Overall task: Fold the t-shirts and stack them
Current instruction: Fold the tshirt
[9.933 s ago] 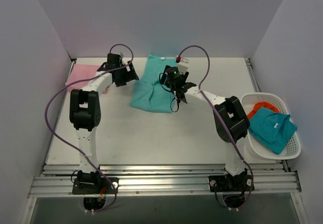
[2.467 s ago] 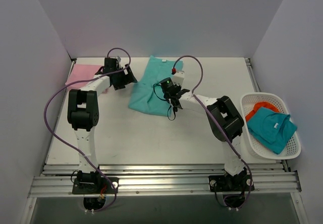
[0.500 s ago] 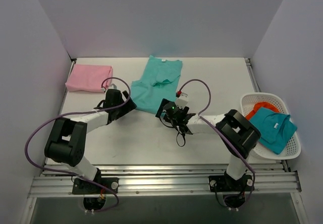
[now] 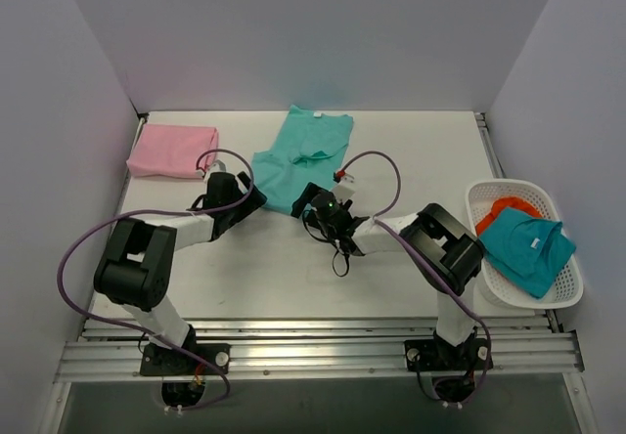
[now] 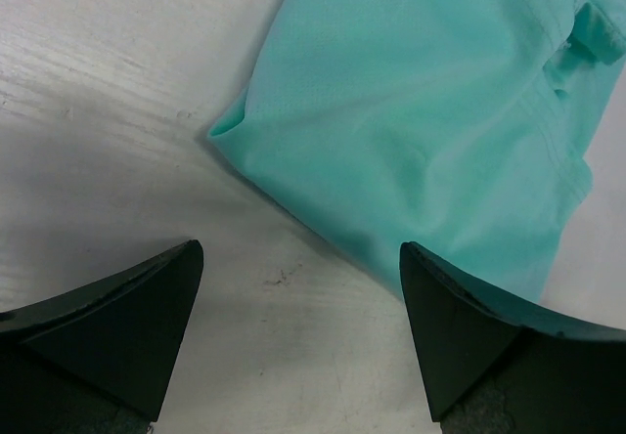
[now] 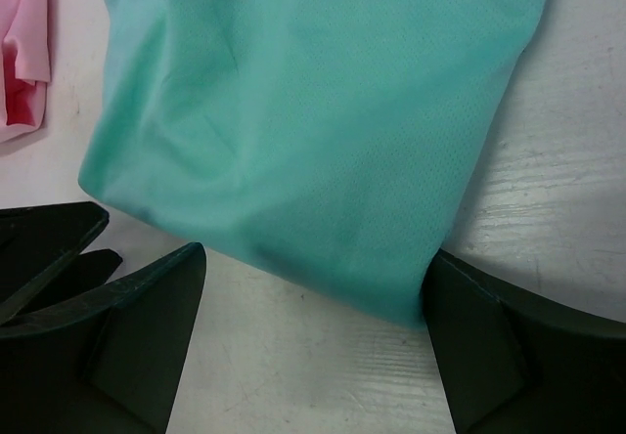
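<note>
- The table (image 4: 293,278) holds all the work. The arms reach from its near edge, so the cloth lies in the far middle where both can come to it.
- The turquoise-green t-shirt (image 4: 303,155) lies flat in the far middle, neck far and hem near. It looks narrowed already. I judge the hem faces the arms so that it can be lifted and folded toward the neck.
- The basket (image 4: 511,185) stands at the right edge with more cloth in it, well apart from the work.
- The pale pink t-shirt (image 4: 173,151) lies folded in the far-left corner, probably as the base of the stack.
- The left gripper (image 5: 298,253) is low at the near-left corner of the hem. Its fingers (image 5: 127,307) are apart and hold nothing. The corner lies just beyond the tips, nearer to the left one, on the bare table.
- The right gripper (image 6: 315,258) is low at the near-right part of the hem. Its fingers (image 6: 489,326) are apart too. The hem edge lies between them, and its corner is just beside the right finger. It is not clamped.
</note>
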### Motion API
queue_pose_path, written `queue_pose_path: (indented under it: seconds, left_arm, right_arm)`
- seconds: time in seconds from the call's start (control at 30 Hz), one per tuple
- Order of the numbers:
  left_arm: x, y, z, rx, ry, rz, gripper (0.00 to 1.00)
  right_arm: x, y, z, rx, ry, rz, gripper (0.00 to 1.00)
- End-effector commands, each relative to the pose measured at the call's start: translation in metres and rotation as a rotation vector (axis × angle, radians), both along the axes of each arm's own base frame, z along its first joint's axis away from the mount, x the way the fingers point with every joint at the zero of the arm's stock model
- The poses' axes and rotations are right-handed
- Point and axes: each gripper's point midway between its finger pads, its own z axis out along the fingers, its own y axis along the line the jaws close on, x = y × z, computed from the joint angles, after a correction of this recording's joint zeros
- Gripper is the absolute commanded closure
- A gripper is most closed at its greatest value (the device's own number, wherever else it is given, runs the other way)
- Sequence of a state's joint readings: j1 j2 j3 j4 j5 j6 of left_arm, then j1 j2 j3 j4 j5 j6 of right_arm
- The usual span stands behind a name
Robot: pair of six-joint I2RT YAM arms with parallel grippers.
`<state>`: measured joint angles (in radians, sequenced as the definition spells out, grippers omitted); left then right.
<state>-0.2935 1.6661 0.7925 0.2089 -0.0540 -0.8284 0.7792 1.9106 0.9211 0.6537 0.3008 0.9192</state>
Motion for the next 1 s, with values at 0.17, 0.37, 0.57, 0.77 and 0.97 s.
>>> queue_pose_path:
  seconds: [0.17,0.37,0.57,0.77,0.97]
  left_arm:
    - [0.017,0.006,-0.012,-0.017,-0.028,0.073,0.04]
    - [0.019,0.020,-0.022,-0.017,-0.033,0.180,0.01]
    - [0.021,0.026,-0.038,-0.023,-0.022,0.243,0.08]
    - [0.033,0.022,-0.056,-0.012,-0.011,0.246,0.68]
    - [0.041,0.014,-0.070,-0.019,0.002,0.220,0.98]
  right_arm:
    - [-0.013,-0.029,-0.034,-0.097,0.105,-0.031,0.35]
    - [-0.012,-0.038,-0.036,-0.095,0.110,-0.029,0.70]
    - [-0.008,-0.043,-0.040,-0.099,0.118,-0.033,0.79]
    - [-0.007,-0.044,-0.048,-0.096,0.131,-0.029,0.81]
    - [-0.007,-0.051,-0.058,-0.096,0.146,-0.032,0.85]
